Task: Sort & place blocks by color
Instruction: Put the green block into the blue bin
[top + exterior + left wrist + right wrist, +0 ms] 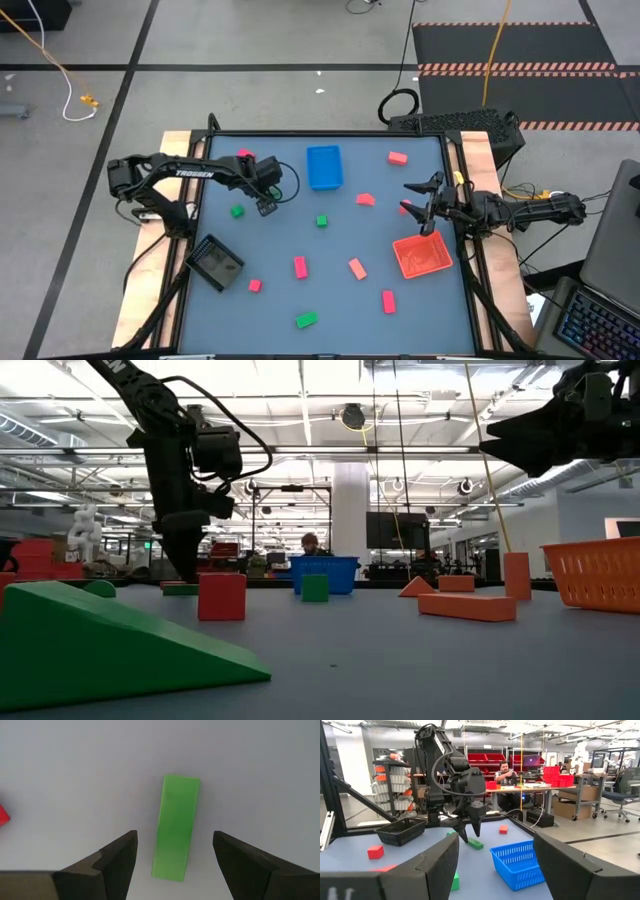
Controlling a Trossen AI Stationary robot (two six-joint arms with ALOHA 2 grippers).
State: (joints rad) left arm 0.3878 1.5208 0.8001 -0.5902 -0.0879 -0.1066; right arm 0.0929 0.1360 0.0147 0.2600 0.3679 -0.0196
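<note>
Left tool point(175, 865) — fingers spread wide — hangs over green block point(176, 827), gripping nothing.

The grey-blue table point(330, 290) fills the centre of the high view. On it, a blue tray point(324, 167) sits at upper centre, a black tray point(217, 262) at lower left and a red tray point(421, 256) at lower right. Small blocks lie scattered apart: green blocks point(306, 320) at left, centre and bottom, pink-red blocks point(300, 267) along the lower middle, and salmon blocks point(397, 158) toward the upper right and centre.
</note>
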